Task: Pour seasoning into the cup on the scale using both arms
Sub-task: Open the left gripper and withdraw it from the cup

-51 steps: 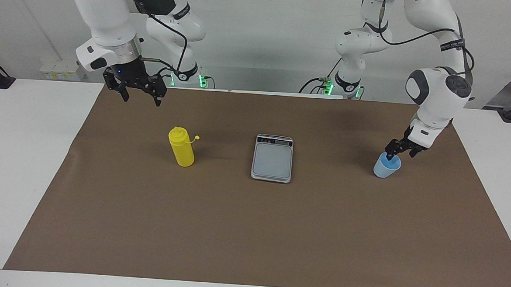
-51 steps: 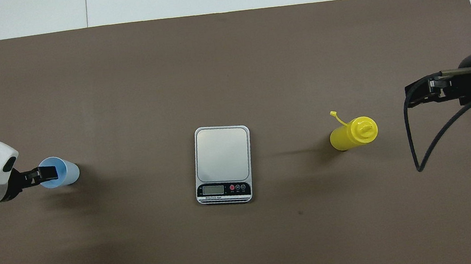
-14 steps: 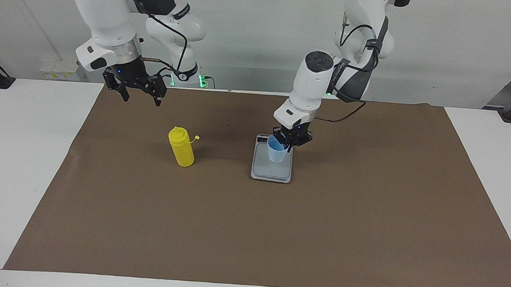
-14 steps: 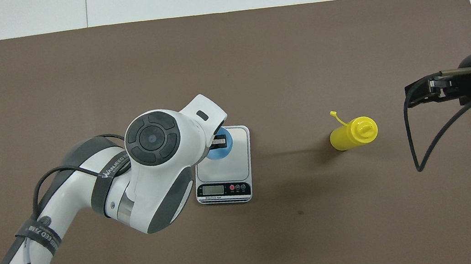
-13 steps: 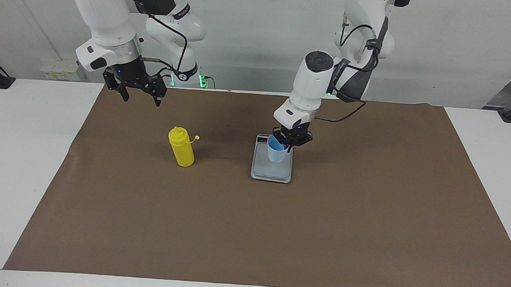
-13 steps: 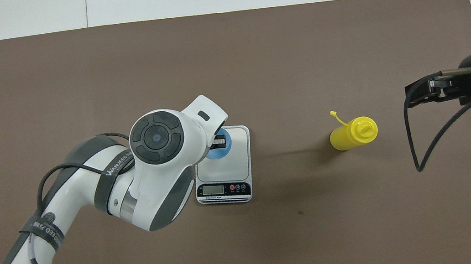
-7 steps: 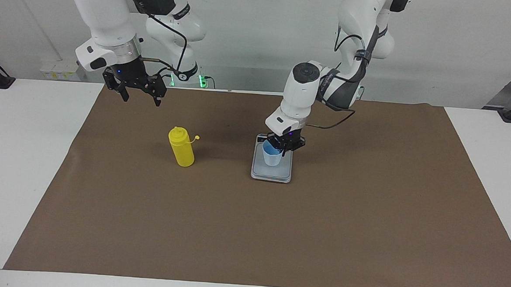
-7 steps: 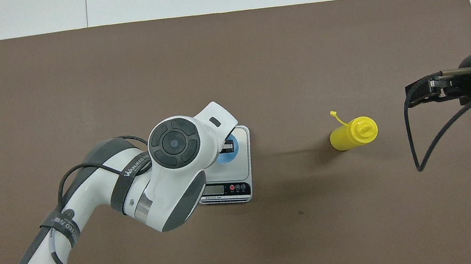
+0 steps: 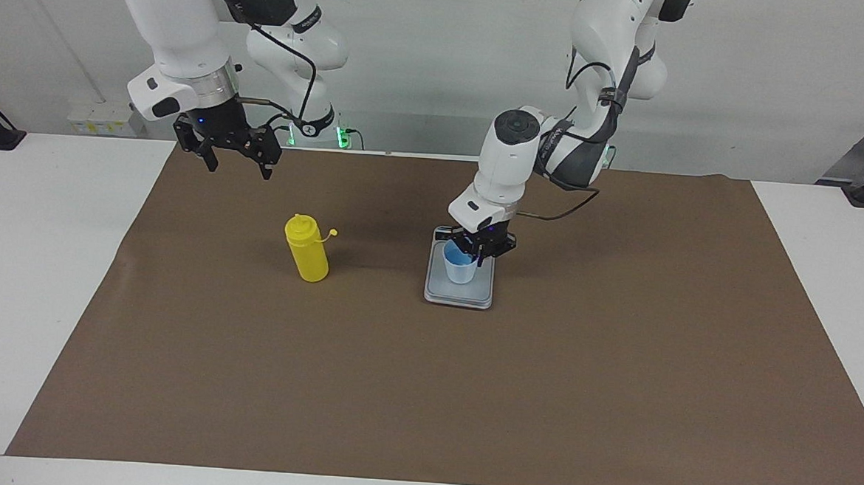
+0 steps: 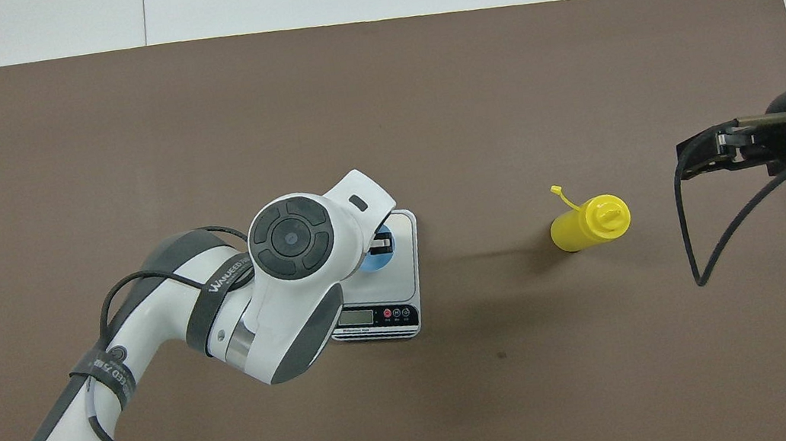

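Cup sits upright on the scale, mid-table on the brown paper mat. Left gripper is right at the cup rim, on the side nearer the robots. In the facing view we see its fingers down at the rim, but we can't tell whether they pinch the wall or stand clear of it. The overhead view doesn't settle it: the left arm's wrist covers most of the cup, and only one dark fingertip shows over the blue. That view does give us the scale's display strip on the edge nearest the robots.

Seasoning bottle stands upright on the mat toward the right arm's end, well apart from the scale, cap dangling on its tether. Right gripper waits in the air over the mat edge, jaws spread, holding nothing; overhead shows it only side-on.
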Robot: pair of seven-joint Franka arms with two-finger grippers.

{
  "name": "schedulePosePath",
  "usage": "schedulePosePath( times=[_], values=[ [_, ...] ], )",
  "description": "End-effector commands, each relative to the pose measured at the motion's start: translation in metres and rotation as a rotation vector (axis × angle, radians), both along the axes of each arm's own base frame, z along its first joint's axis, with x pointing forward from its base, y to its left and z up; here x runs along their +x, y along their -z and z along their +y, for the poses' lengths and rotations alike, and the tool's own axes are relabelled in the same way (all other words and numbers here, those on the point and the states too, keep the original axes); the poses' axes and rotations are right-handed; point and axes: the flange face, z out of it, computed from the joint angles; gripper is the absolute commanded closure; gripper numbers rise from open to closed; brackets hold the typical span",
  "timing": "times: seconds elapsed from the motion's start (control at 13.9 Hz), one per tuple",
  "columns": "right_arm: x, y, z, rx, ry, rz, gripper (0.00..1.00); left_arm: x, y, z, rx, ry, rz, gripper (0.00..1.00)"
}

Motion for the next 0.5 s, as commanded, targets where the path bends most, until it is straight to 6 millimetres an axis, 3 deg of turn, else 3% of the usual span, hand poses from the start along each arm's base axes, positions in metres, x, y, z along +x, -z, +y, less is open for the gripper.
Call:
schedulePosePath(
  times=[0.0,0.22,0.43],
  values=[
    [-0.006,-0.001,-0.004,0.018,0.013,-0.002,0.0,0.016,-0.057,0.034,0.024,-0.058,-0.022,0.0],
    [-0.006,-0.001,-0.004,0.018,0.013,-0.002,0.0,0.026,-0.094,0.062,0.027,-0.105,-0.03,0.0],
    [-0.006,-0.002,-0.004,0.018,0.013,0.0,0.0,0.031,-0.131,0.116,0.046,-0.094,-0.04,0.0]
  ],
)
